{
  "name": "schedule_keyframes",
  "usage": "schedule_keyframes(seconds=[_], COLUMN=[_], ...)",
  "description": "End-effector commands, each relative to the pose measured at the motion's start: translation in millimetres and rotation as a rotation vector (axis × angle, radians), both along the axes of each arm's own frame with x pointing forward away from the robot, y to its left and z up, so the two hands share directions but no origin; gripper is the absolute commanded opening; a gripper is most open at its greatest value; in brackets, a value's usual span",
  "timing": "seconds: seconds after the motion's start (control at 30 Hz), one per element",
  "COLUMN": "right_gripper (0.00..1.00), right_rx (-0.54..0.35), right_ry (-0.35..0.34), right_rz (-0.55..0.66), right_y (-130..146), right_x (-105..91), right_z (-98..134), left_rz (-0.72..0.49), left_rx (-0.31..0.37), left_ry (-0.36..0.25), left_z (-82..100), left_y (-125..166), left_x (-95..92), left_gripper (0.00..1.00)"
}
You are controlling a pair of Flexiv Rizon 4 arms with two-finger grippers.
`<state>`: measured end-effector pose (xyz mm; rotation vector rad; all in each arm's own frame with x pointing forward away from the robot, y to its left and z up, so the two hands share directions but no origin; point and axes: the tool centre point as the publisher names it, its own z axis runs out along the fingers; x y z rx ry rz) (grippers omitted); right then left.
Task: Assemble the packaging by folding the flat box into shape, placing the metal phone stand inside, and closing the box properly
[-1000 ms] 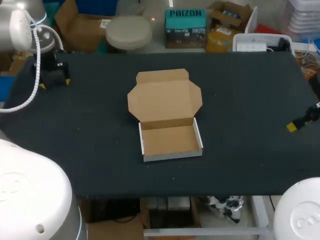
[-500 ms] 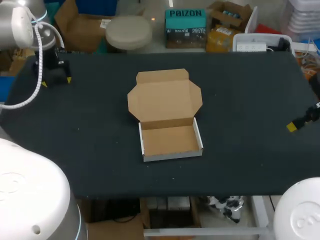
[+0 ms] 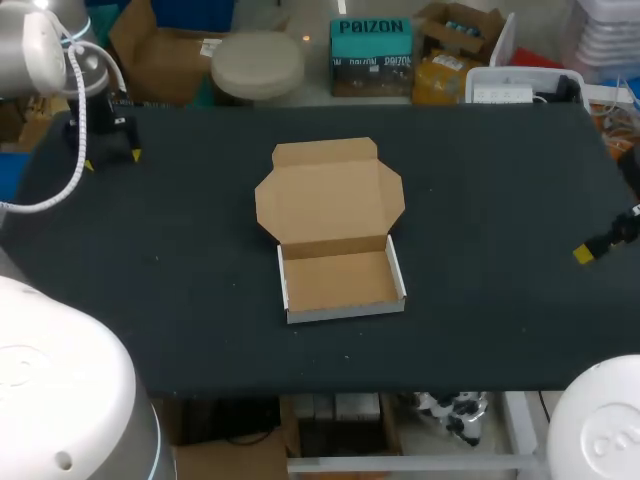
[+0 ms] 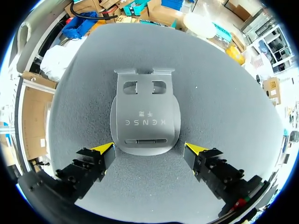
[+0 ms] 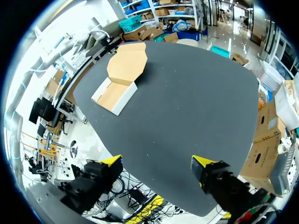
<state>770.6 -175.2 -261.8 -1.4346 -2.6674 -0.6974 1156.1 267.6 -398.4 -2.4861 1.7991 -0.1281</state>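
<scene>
The cardboard box (image 3: 340, 285) stands folded in the middle of the table, its tray open upward and its lid (image 3: 330, 195) tilted up and leaning back behind it. The tray is empty. A grey metal phone stand (image 4: 145, 116) lies flat on the mat, its rounded base between my left gripper's open fingers and apart from both yellow tips. My left gripper (image 4: 149, 149) hovers over it near the table's far left corner (image 3: 108, 158), and the arm hides the stand in the head view. My right gripper (image 3: 585, 253) is open at the table's right edge, far from the box (image 5: 119, 79), with nothing between its fingers (image 5: 156, 163).
The black table mat (image 3: 480, 200) is bare around the box. Its far left corner and left edge lie close to my left gripper. My right gripper hangs over the mat's right edge.
My left gripper has crept slightly toward the back of the table, over the stand. The box and my right arm have not moved.
</scene>
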Motion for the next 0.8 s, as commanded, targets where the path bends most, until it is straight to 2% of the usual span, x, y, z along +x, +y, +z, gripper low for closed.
schedule_keyframes(seconds=[0.03, 0.13, 0.23, 0.43, 0.8], right_gripper=[1.0, 1.0, 1.0, 1.0, 1.0], right_rx=[0.0, 0.0, 0.0, 0.0, 0.0], right_ry=[0.004, 0.004, 0.004, 0.004, 0.004], right_rz=[0.001, 0.001, 0.001, 0.001, 0.001], right_y=[-0.1, -0.1, -0.1, -0.1, -0.1], right_x=[-0.3, -0.3, -0.3, -0.3, -0.3], right_z=[1.6, 1.6, 1.6, 1.6, 1.6], left_rz=[0.004, 0.007, 0.008, 0.014, 0.018], left_rx=[-0.003, -0.005, -0.006, -0.006, 0.0], left_ry=[0.018, 0.019, 0.019, 0.018, 0.019], left_z=[-2.6, -2.7, -2.5, -1.7, -2.9], left_y=[2.5, 2.8, 3.3, 5.8, 9.0], left_x=[10.1, 12.4, 15.0, 19.6, 26.6], left_gripper=[0.96, 0.94, 0.86, 0.8, 0.79])
